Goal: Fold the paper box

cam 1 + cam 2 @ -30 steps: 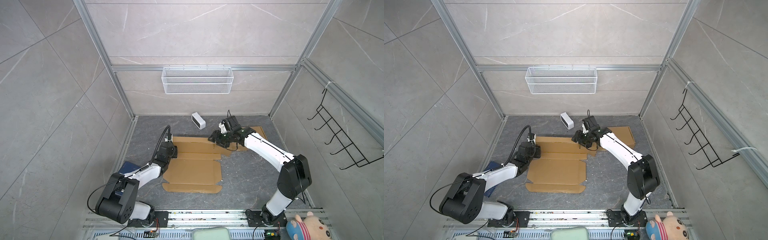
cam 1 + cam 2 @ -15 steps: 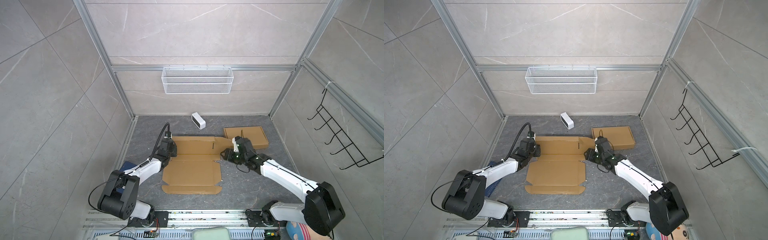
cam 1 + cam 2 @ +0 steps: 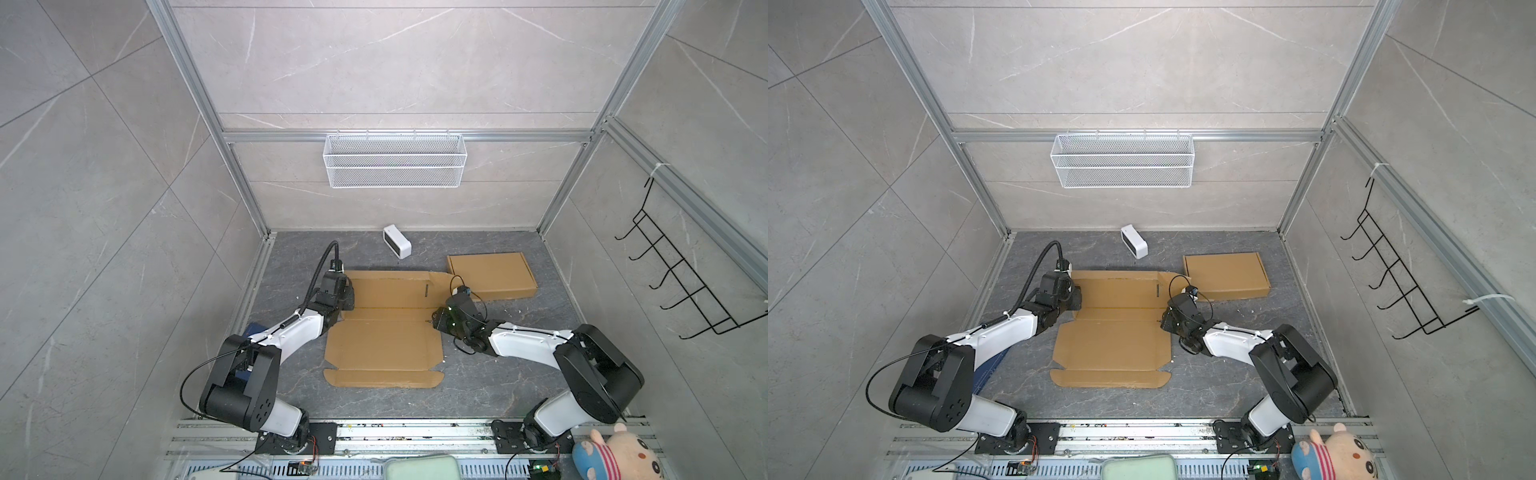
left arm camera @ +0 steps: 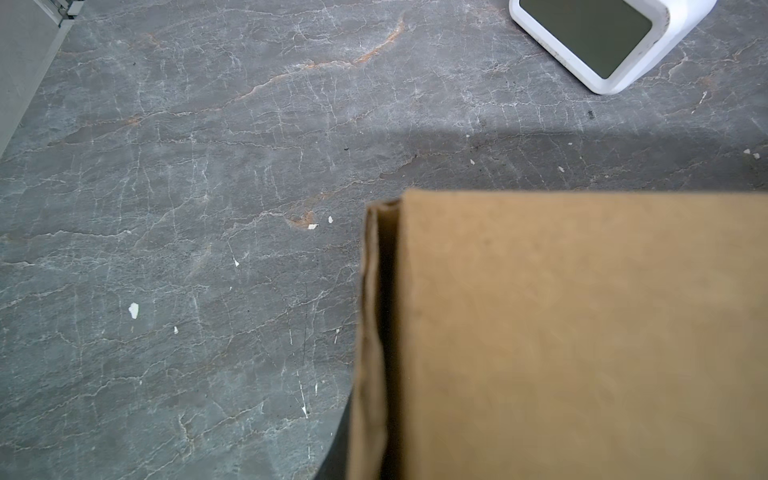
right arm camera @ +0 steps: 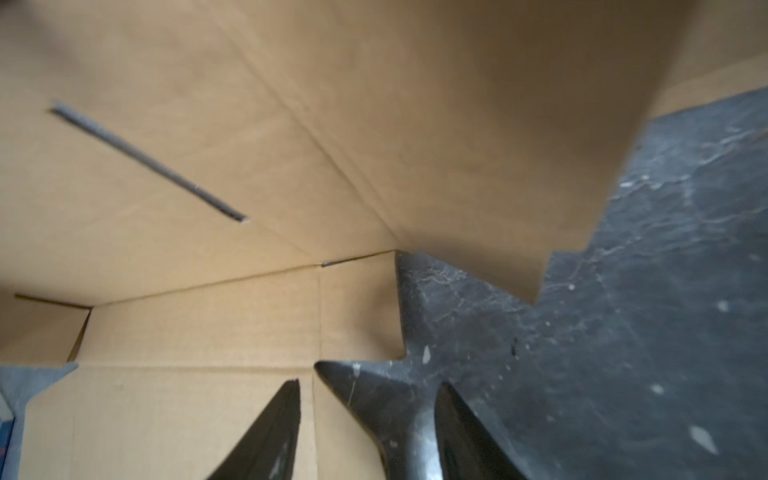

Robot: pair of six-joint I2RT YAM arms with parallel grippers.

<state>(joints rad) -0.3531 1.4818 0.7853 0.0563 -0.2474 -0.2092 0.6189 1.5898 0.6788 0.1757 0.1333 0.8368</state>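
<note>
Cardboard of the paper box (image 3: 382, 345) lies mostly flat between your arms, long axis running front to back, its right edge under the right gripper (image 5: 370, 382), whose jaws stand apart astride it, while the left gripper (image 3: 345, 295) sits closed at the left edge.

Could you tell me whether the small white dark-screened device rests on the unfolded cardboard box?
No, the white device sits on the grey floor beyond the unfolded cardboard box, with bare floor between them.
</note>
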